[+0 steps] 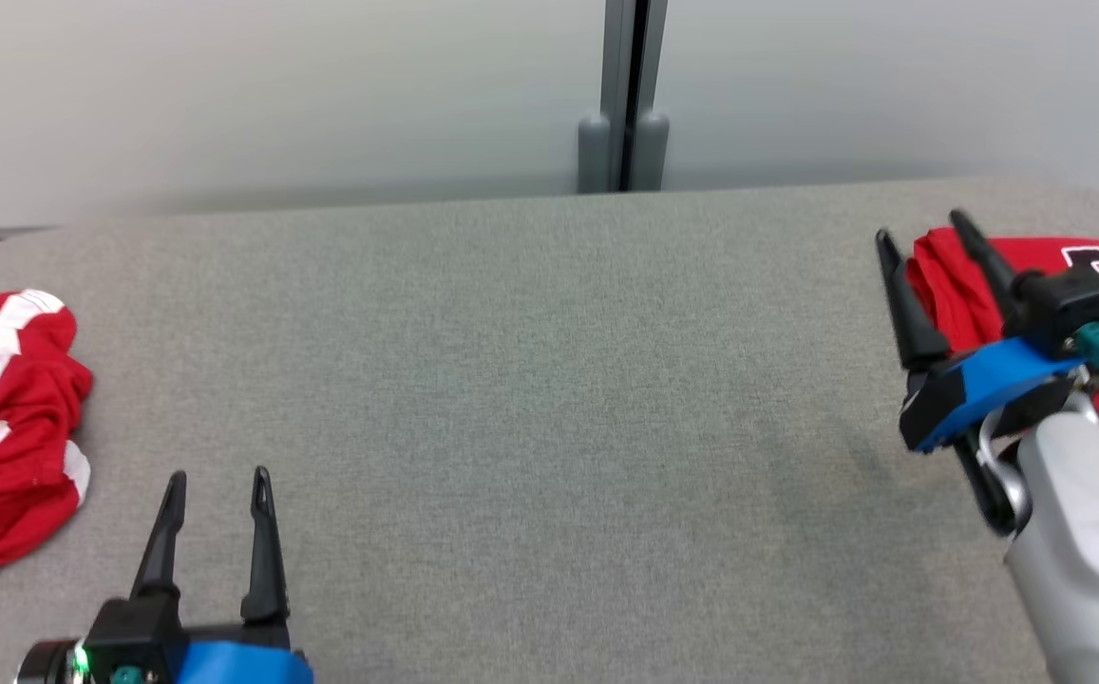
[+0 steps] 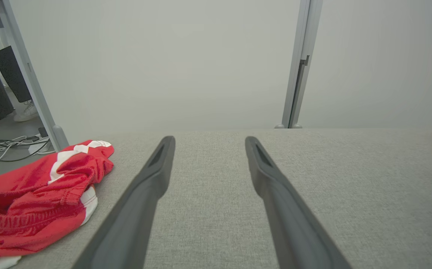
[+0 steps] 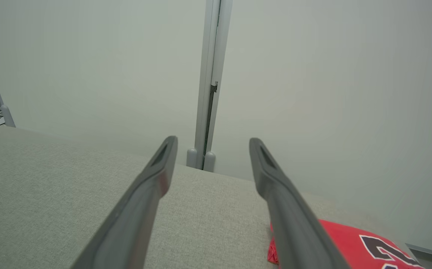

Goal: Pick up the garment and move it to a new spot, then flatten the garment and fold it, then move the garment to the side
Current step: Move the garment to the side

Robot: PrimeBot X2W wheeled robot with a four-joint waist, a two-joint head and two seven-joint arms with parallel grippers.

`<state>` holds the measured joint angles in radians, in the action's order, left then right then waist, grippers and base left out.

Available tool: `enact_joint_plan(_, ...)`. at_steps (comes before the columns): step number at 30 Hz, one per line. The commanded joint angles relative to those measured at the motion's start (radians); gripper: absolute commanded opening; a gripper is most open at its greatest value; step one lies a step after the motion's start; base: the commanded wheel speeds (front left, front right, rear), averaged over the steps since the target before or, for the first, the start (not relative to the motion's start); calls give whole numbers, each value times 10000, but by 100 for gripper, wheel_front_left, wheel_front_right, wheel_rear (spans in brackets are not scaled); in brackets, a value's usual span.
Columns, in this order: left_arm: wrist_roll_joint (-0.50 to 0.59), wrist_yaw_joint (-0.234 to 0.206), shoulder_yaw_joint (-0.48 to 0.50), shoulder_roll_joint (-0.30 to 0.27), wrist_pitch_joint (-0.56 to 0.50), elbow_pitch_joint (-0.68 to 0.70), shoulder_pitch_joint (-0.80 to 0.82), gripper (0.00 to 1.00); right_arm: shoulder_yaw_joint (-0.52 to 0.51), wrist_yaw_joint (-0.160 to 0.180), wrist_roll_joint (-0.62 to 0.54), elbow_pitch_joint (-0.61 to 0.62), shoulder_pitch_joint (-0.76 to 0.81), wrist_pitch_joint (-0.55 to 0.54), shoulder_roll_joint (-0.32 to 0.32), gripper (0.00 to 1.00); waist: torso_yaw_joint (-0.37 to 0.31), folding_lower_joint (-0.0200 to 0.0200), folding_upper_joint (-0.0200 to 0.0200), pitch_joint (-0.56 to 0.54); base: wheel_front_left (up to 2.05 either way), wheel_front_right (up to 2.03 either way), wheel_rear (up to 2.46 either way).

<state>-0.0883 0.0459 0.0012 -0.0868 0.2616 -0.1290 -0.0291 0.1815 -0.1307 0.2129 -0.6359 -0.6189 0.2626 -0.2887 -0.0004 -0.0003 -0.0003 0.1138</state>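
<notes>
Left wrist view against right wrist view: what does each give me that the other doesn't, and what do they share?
Left wrist view: a crumpled red-and-white garment lying left of the open left gripper, and a white shoe on the floor beyond. Right wrist view: the black-and-white print on a flat red garment, right of the open right gripper. Shared: the grey table, the pale wall and its grey post.
</notes>
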Motion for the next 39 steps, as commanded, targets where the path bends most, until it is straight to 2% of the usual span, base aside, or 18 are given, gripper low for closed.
enact_joint_plan(1, -31, 42, 65, 13, 46, -79, -228, 100, 108, -1, 99, 68, 474, 27, 110, 100, -168, 3, 3, -438, 0, 0, 0)
enact_joint_plan(8, -60, 73, 132, 58, 46, -306, -793, 100, 255, -1, 367, 520, 1976, 26, 489, 100, -206, 3, 3, -1183, 0, 0, 0)
enact_joint_plan(20, -60, 163, 138, 125, 46, -549, -1042, 100, -421, -1, 186, 1741, 4152, 26, 1012, 100, -522, 3, 3, -1605, 0, 0, 0)
enact_joint_plan(32, -6, 302, 74, 147, 46, -547, -930, 100, -1588, -1, -643, 3330, 6034, 27, 2048, 100, -312, 3, 3, -1806, 0, 0, 0)
enact_joint_plan(39, 7, 318, 146, 118, 46, -532, -1028, 100, -1715, -1, -971, 3966, 6584, 13, 2315, 100, -188, 3, 3, -1891, 0, 0, 0)
